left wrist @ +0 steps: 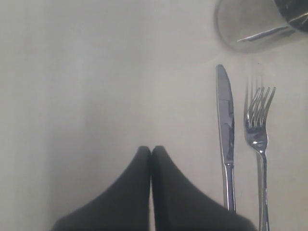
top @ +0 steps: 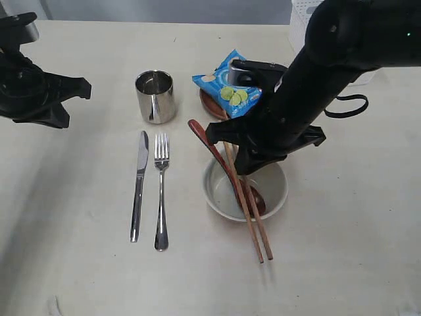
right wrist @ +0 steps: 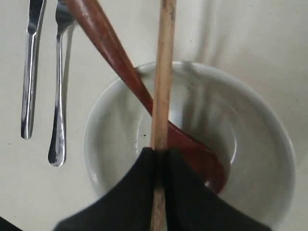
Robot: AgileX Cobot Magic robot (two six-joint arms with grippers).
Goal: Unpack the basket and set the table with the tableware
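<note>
My right gripper (top: 248,163) (right wrist: 160,151) is shut on the brown chopsticks (top: 253,220) (right wrist: 162,86), which slant across the cream bowl (top: 214,197) (right wrist: 269,144). A red-brown wooden spoon (top: 205,139) (right wrist: 120,62) leans in that bowl, handle over the rim. The steel knife (top: 139,184) (left wrist: 225,130) and fork (top: 161,191) (left wrist: 258,139) lie side by side left of the bowl, below the shiny steel cup (top: 155,97) (left wrist: 250,24). My left gripper (top: 84,87) (left wrist: 151,149) is shut and empty at the far left. The white basket (top: 299,26) shows partly behind the right arm.
A blue chip bag (top: 230,82) lies on a small brown round plate (top: 209,104) just behind the bowl, close to the right arm. The beige table (top: 72,250) stretches bare to the left and front of the cutlery.
</note>
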